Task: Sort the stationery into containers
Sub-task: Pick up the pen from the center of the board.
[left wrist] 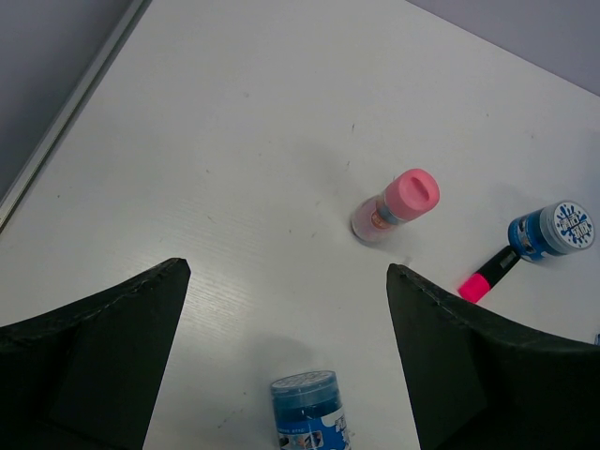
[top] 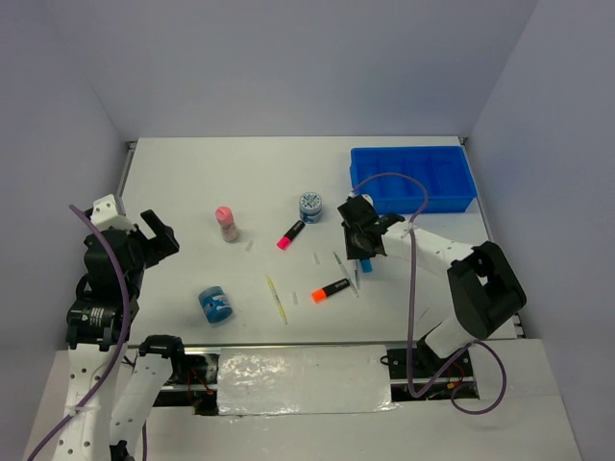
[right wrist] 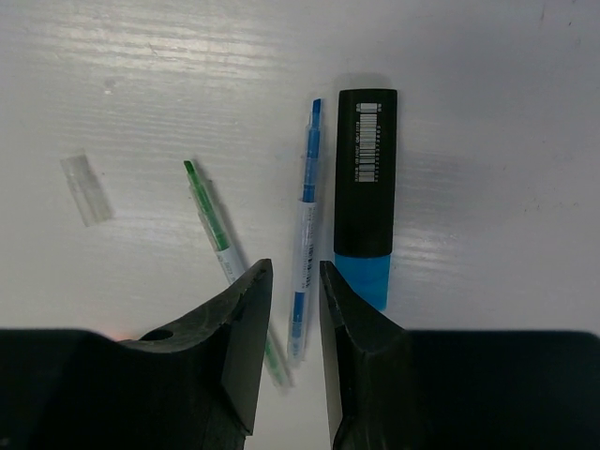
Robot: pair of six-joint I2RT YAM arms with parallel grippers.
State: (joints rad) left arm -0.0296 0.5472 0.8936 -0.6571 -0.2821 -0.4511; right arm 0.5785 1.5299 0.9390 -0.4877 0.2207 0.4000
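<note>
My right gripper (right wrist: 295,267) is low over the table with its jaws narrowly apart, open around a thin blue pen (right wrist: 305,225) that lies between the fingertips. A black marker with a blue cap (right wrist: 366,178) lies just right of it, and a thin green pen (right wrist: 211,220) just left. The blue tray (top: 357,173) stands at the back right, behind the right gripper (top: 360,252). My left gripper (left wrist: 286,272) hangs wide open and empty to the left of a blue jar (left wrist: 309,412). Beyond it stand a pink-capped bottle (left wrist: 397,203) and a second blue jar (left wrist: 553,230), with a pink-capped marker (left wrist: 489,275) lying beside it.
An orange-capped marker (top: 331,289) and a pale yellow pen (top: 278,299) lie mid-table near the front. A small clear cap (right wrist: 86,189) rests left of the green pen. Grey walls close in the table on three sides.
</note>
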